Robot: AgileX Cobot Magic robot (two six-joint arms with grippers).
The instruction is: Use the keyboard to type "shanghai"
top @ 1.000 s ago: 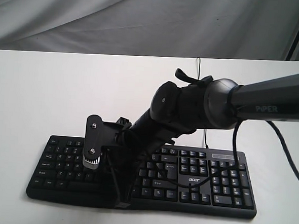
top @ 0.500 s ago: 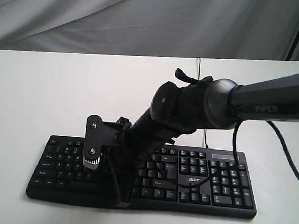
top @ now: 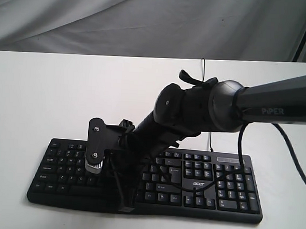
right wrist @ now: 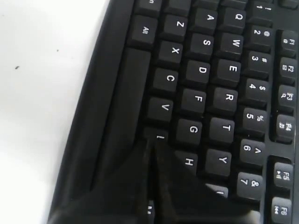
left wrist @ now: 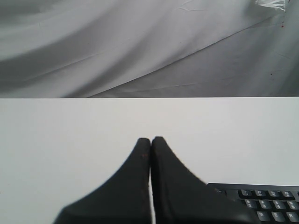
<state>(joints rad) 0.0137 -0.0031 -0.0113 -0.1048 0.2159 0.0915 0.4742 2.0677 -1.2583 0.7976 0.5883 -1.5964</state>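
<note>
The keyboard (top: 200,186) lies on the near side of the desk (top: 50,98). The right end effector (right wrist: 150,141), pinched closed and empty, seems to touch the key (right wrist: 161,136) beside V, a contact the exterior view hides. The left end effector (left wrist: 150,140), likewise closed, hangs over the desk.
</note>
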